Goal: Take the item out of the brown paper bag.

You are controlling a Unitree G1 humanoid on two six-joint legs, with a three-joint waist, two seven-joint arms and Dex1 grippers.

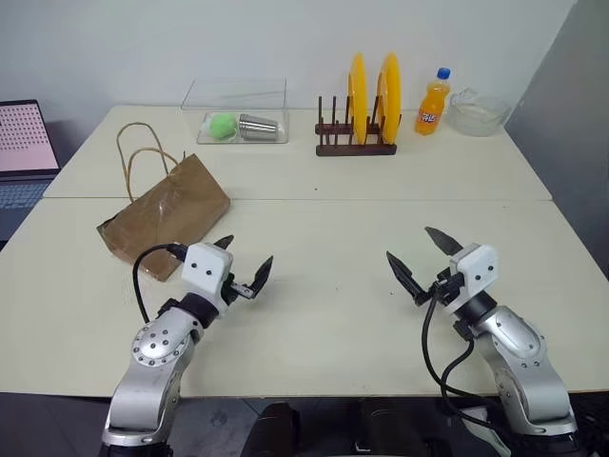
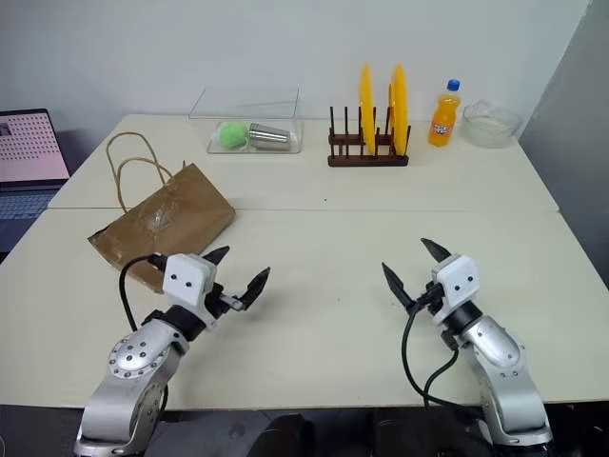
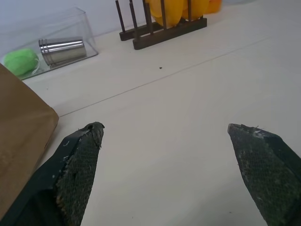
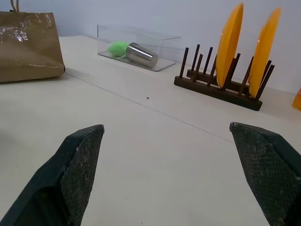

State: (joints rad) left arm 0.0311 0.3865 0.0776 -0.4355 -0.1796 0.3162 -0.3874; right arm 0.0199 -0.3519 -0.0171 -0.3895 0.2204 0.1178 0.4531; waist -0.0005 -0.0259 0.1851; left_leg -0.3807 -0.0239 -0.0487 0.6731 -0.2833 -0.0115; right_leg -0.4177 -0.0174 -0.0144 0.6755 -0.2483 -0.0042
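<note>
brown paper bag point(image 1: 166, 211) lies flat on table's left, cord handles toward back; the item isn't visible, prob still inside. left gripper point(image 1: 246, 269) hovers just beside bag's near corner, jaws wide apart, empty. right gripper point(image 1: 420, 253) hovers well right, also spread, empty. best bet imo: left pins bag, right reaches into the mouth. cream table point(image 1: 333, 219) w/ seam, white wall; clear box, plate rack point(image 1: 355, 138), orange soda bottle point(image 1: 433, 102) at back.

Creased glossy brown paper bag point(image 1: 169, 212) lies on the smooth matt table point(image 1: 324, 267).
</note>
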